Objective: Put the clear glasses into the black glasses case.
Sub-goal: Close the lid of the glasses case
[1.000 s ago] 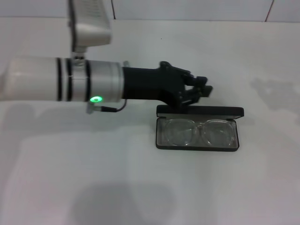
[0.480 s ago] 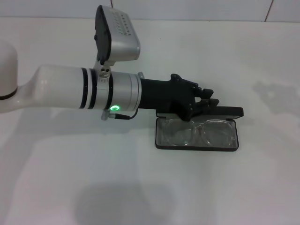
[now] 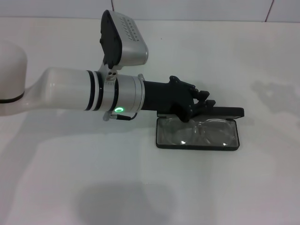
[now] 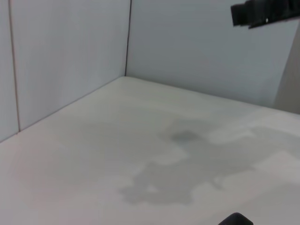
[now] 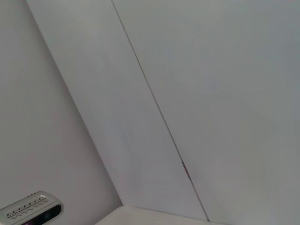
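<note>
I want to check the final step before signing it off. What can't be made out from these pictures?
- Left gripper, head view: whether its fingers touch or grip the lid of the black glasses case; its own body hides the contact.
- Clear glasses, head view: arms and far rim, blurred by transparency and covered by the gripper.
- Right gripper: in no view.
- Both wrist views: case and glasses absent.

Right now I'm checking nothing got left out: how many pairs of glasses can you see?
1. The glasses lie inside the open case on the table, just below the left gripper. None elsewhere in view.
</note>
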`<state>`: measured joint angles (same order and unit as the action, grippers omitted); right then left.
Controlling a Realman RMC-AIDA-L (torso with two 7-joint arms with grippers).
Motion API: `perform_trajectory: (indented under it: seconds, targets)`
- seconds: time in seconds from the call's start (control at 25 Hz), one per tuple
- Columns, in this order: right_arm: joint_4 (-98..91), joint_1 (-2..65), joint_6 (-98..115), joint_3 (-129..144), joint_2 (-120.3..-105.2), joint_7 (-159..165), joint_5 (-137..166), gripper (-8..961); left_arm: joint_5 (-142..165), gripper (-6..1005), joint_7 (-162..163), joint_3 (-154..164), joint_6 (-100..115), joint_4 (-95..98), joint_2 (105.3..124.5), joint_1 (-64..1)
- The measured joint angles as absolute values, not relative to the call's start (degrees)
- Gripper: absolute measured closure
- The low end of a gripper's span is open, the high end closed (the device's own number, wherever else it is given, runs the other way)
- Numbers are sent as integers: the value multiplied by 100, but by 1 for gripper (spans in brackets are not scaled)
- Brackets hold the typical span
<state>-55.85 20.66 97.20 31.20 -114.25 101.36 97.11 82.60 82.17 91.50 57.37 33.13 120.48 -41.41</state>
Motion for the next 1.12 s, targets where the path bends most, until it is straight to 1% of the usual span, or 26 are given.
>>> perform_trajectory:
  seconds: [0.6, 1.12]
  targets:
    - [-5563, 2026, 9727, 3120, -11426, 10125, 9711, 794, 8298, 749, 8212, 9803, 5779, 3418, 12042, -4150]
    - [-5554, 2012, 9829, 3120, -11435, 10063, 9689, 762, 8296, 753, 8234, 9948, 5783, 3394, 12048, -4030]
